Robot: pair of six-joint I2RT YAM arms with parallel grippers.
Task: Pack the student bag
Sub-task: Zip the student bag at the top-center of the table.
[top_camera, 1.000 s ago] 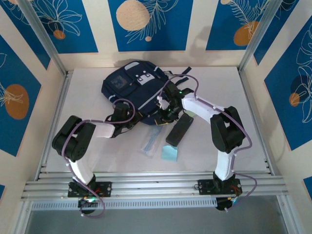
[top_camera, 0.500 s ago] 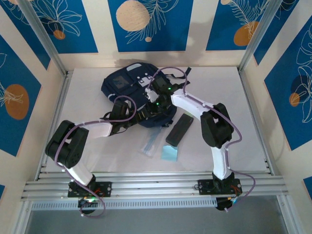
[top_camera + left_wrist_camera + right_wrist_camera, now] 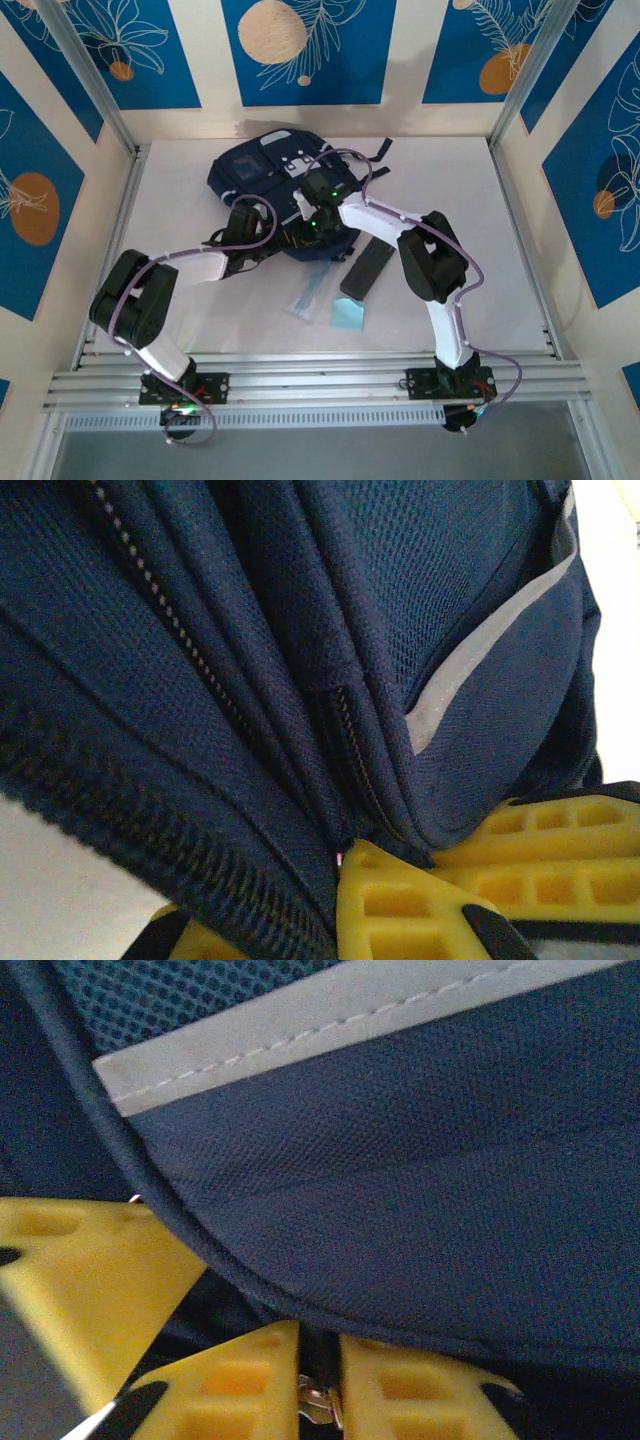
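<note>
Jaws clamped — both on student bag [image 3: 250, 172]

Both arms [image 3: 200, 266] bent inward, left end effector [image 3: 395, 852] clamped tight, right end effector [image 3: 320, 1352] pinched closed

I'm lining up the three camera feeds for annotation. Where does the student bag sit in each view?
Top external: the student bag lies at the far centre-left of the table, with both arms bent onto its near edge.
Left wrist: close up, its navy folds and zips run from the upper left down to the lower centre.
Right wrist: close up, its navy panel spans the middle.
Shared landmark: the grey-white stripe, seen in the left wrist and right wrist views.
</note>
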